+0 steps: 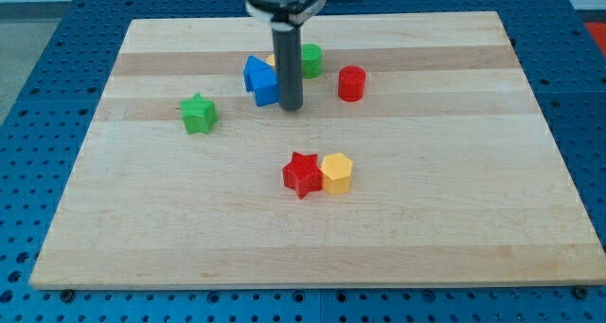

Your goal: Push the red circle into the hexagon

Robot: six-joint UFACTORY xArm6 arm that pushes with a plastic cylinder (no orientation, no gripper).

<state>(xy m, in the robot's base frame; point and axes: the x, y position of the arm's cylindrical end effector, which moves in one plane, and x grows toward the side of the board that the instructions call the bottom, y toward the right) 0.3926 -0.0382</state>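
The red circle (351, 82) stands in the upper middle of the wooden board (142, 228). The yellow hexagon (336, 172) lies below it near the board's centre, touching a red star (302, 175) on its left. My tip (291, 109) is on the board to the left of the red circle and apart from it, just right of the blue blocks (259, 79). The rod hides part of the things behind it.
A green round block (311, 59) sits behind the rod, with a sliver of a yellow block (271, 60) beside it. A green star (199, 113) lies at the left. A blue perforated table surrounds the board.
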